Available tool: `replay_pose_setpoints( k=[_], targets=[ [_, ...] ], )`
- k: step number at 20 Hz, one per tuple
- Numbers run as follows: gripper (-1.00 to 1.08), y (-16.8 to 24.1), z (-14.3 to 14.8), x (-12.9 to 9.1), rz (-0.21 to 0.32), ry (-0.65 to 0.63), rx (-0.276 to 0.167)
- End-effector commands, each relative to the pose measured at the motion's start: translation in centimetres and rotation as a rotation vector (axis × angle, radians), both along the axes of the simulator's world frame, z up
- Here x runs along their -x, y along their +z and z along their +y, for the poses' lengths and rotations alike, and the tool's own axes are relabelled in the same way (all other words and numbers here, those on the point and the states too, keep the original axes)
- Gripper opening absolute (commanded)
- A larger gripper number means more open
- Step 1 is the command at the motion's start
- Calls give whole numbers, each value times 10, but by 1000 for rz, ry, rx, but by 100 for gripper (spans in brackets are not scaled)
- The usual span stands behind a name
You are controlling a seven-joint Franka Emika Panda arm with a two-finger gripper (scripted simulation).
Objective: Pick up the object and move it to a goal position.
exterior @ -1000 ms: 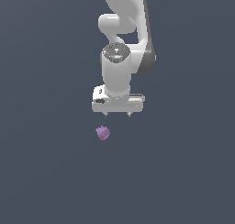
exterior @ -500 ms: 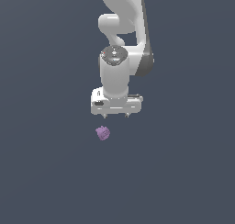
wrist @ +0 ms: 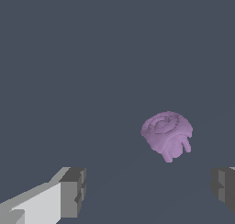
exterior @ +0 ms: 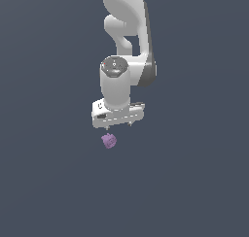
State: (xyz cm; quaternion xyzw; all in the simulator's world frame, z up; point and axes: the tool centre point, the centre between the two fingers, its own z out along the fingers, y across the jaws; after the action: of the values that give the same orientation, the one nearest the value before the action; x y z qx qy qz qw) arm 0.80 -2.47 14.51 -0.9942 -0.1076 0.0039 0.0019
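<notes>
The object (exterior: pixel 109 141) is a small light-purple knobbly lump lying on the dark grey floor. In the wrist view the object (wrist: pixel 166 134) shows a ringed circular face and short stubs. My white gripper (exterior: pixel 118 126) hangs just above it, slightly toward the exterior view's right, with its two short fingers pointing down. The gripper (wrist: pixel 149 188) is open, its dark pads wide apart, with nothing between them. The lump lies clear of both fingers, untouched.
The white arm (exterior: pixel 127 32) rises from the wrist to the top of the exterior view. Around the lump there is only the flat dark grey floor (exterior: pixel 53 182).
The gripper has come down and shifted slightly toward the exterior view's left, closing much of the gap above the lump. The lump has not moved.
</notes>
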Motion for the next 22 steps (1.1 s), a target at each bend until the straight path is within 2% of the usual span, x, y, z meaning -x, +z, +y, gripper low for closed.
replay_pose_setpoints(
  k=[1, 14, 22],
  targets=[
    [100, -7, -7, -2, -1, 58, 1],
    [100, -42, -40, -7, -5, 357, 2],
    [100, -55, -53, -9, -8, 472, 1]
  ],
)
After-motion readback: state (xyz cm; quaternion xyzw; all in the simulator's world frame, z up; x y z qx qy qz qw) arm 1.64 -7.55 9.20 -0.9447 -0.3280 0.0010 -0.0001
